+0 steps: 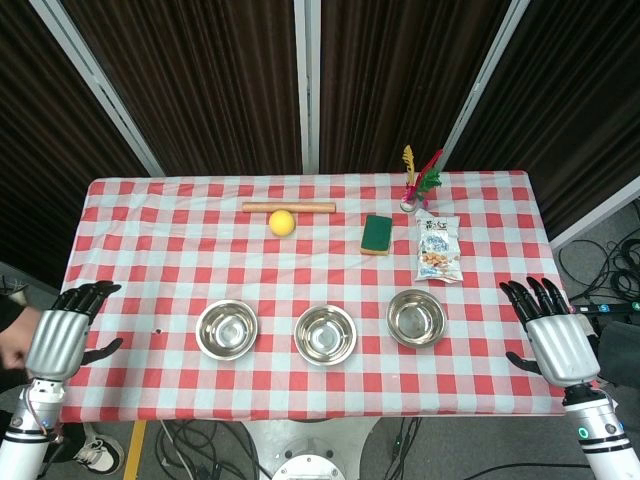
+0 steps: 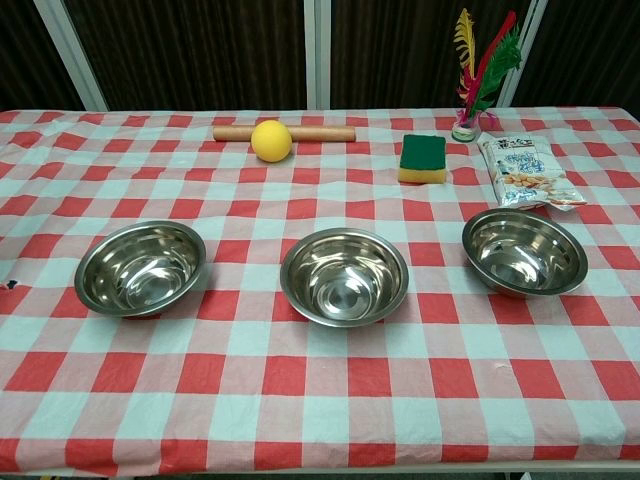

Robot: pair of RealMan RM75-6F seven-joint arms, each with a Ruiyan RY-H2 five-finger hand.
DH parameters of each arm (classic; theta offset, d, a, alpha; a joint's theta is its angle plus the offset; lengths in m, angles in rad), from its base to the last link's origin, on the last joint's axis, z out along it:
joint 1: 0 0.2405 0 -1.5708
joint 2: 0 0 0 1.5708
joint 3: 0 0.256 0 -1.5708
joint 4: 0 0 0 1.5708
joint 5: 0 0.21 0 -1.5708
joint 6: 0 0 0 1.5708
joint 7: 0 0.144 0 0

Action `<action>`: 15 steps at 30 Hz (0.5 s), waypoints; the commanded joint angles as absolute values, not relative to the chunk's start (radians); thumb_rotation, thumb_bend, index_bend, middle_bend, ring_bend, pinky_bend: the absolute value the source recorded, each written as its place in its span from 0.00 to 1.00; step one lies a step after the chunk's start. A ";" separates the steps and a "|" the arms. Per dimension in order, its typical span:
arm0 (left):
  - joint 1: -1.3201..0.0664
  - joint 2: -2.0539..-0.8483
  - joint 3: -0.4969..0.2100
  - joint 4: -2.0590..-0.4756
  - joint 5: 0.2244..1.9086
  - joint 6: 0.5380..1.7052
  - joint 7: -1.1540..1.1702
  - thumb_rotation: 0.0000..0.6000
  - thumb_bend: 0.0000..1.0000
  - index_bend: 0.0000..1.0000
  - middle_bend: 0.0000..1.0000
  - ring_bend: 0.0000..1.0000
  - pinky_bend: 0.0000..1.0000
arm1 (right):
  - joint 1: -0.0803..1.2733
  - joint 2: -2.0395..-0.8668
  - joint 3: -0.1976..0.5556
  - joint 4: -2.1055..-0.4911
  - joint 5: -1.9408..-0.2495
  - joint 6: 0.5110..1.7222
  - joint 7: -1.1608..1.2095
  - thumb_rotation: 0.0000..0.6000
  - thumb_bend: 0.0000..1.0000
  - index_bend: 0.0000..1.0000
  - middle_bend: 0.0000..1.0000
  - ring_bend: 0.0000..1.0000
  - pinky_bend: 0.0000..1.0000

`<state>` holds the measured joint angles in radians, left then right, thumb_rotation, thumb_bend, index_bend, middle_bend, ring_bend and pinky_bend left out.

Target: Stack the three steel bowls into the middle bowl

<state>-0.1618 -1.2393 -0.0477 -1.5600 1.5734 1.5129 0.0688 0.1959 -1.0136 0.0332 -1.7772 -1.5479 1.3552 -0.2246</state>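
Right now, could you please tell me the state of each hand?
Left hand: open, holding nothing, at the table's left edge.
Right hand: open, holding nothing, at the right edge.

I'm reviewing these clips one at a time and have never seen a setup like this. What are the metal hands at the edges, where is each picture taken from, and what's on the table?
These are two robot arms ending in humanlike hands. The head view looks down from above: the left hand and right hand hover at the table's sides, fingers spread, holding nothing. The chest view looks across the table from lower down and shows no hands.

On the checkered tablecloth sit three empty steel bowls in a row: left bowl, middle bowl, right bowl. Behind them lie a wooden rolling pin, a yellow ball, a green-and-yellow sponge, a snack packet and a feathered shuttlecock. Nothing is stacked yet.
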 commanded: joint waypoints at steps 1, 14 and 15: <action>-0.162 -1.239 -0.048 -1.561 1.573 1.514 0.068 1.00 0.11 0.27 0.31 0.25 0.28 | 0.195 -1.013 0.032 -1.777 -1.549 1.355 -0.224 1.00 0.02 0.05 0.10 0.00 0.00; -0.167 -1.225 -0.058 -1.570 1.569 1.511 0.063 1.00 0.11 0.27 0.31 0.25 0.28 | 0.216 -1.026 0.021 -1.792 -1.557 1.310 -0.260 1.00 0.01 0.05 0.13 0.00 0.00; -0.167 -1.225 -0.057 -1.570 1.571 1.512 0.063 1.00 0.11 0.27 0.31 0.25 0.28 | 0.222 -1.030 0.017 -1.797 -1.562 1.298 -0.273 1.00 0.01 0.05 0.13 0.01 0.00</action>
